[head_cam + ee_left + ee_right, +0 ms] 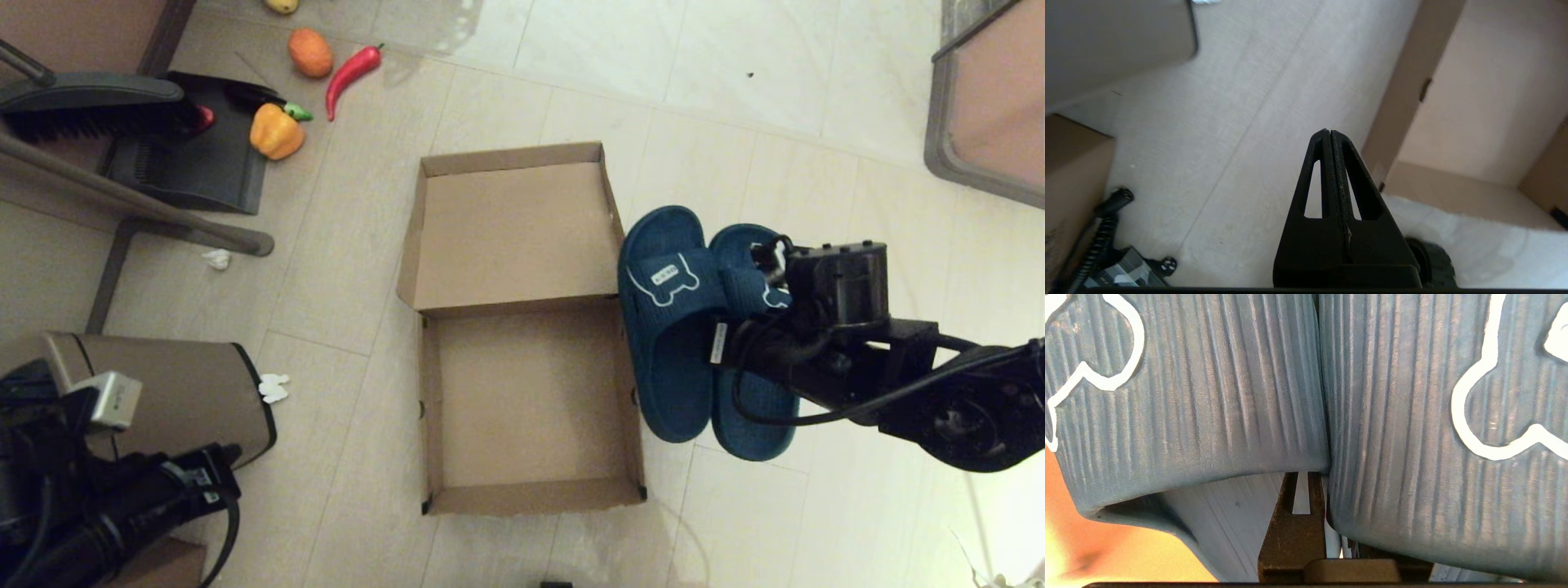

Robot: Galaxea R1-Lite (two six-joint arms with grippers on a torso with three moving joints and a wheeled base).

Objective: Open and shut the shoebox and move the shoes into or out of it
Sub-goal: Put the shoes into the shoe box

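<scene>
While the left gripper hangs pinched shut, the right gripper reaches leftward, clamping both shoes beside the open shoebox right wall.

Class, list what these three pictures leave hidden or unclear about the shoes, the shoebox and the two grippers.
1. Right gripper fingertips: hidden under the shoes' straps in the head and right wrist views.
2. Right shoe: partly covered by the arm, head view.
3. Shoebox: cut off by the left wrist view's edge.
4. Left gripper: unclear in the head view.
</scene>
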